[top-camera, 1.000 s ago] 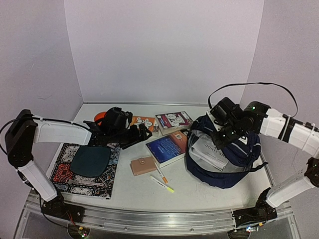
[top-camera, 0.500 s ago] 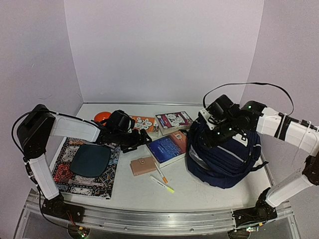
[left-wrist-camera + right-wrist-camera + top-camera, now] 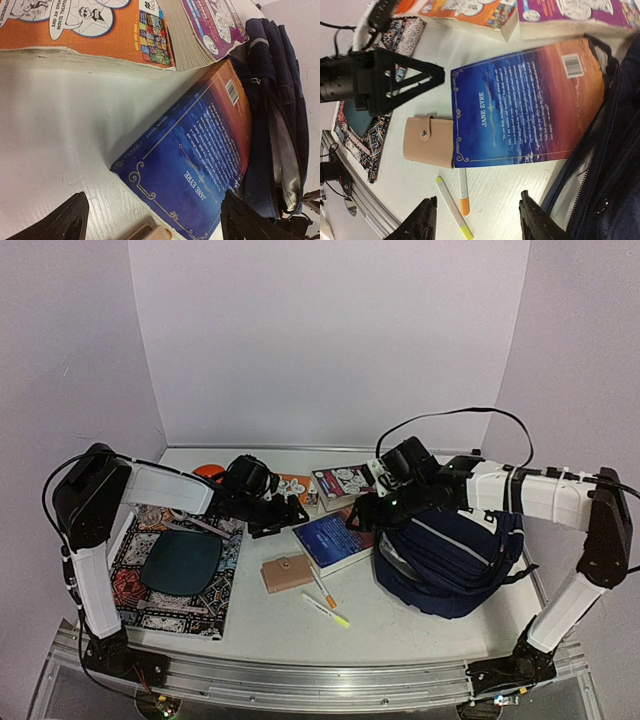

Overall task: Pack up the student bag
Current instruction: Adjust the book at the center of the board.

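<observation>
Whole student bag [image 3: 450, 560], top view only

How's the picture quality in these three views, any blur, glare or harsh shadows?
Top external: soft, even light with a lilac cast, only faint shadows on the table. Left wrist: the blue book is sharp, title readable; the fingers are black silhouettes. Right wrist: book crisp, the student bag at the right edge looks soft.

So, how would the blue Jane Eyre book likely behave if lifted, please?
The Jane Eyre book looks like a thick paperback: probably stiff, though its cover may flop open. The smooth cover might slip; flat-sided, it shouldn't roll.
</observation>
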